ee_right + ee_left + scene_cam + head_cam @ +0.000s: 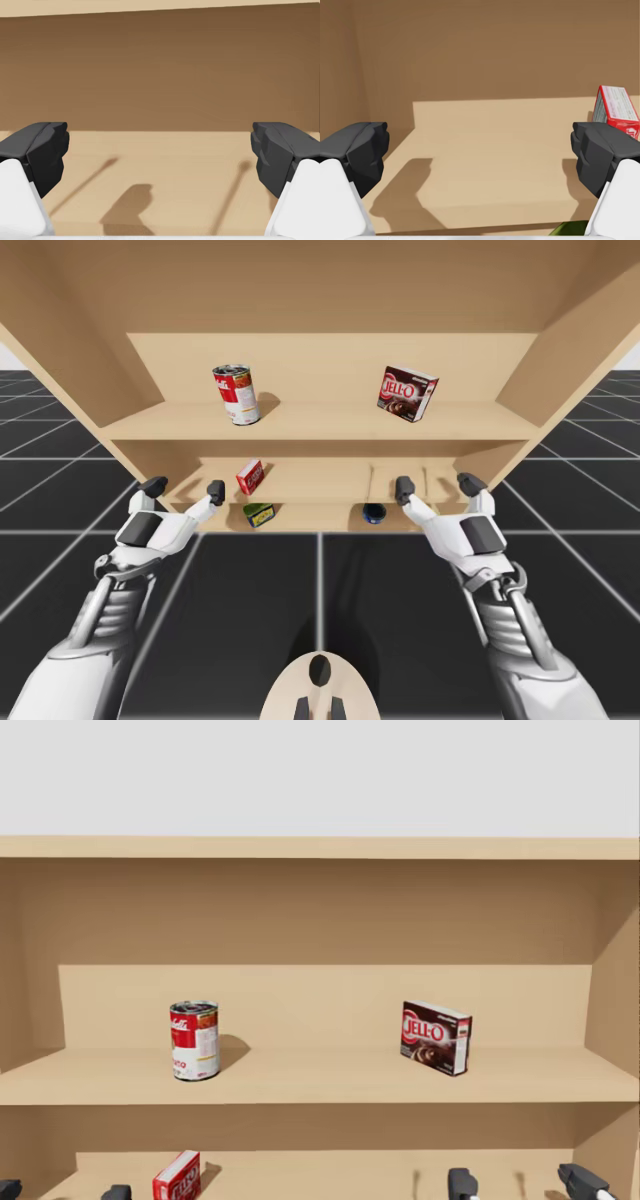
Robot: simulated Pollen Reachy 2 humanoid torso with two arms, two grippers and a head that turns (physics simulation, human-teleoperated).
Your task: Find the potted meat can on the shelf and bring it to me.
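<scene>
Since neither the red-and-white can (pixel 236 394) nor the dark brown box (pixel 407 392) on the upper board (pixel 320 422) looks like potted meat, the search belongs lower on the shelf (pixel 560 350). In the high view, a small green and yellow can (pixel 259 515) sits on the lowest level at about four o'clock of my left gripper (pixel 184 487). A dark blue thing (pixel 374 512) sits on that same level at about eight o'clock of my right gripper (pixel 437 484). I judge the green and yellow one the likelier potted meat can (too little of either shows under the board to be sure).

Both claws stand wide apart with nothing between the fingers (pixel 362 150), and both face the middle board (pixel 320 480). In the left wrist view a red box (pixel 616 107) stands at about two o'clock ahead of the left claw. A green edge, probably that can, peeps from beneath the claw at about five o'clock.

To do this well, I would tip my head down first and confirm the can. Then I would drop the left arm below the middle board before moving inward. The fingers should stay spread on the approach and come in level, so neither scrapes the board's front edge, staying clear of the red box above. Close only once the can sits squarely between both pads, on its flatter sides, then draw straight back out.
</scene>
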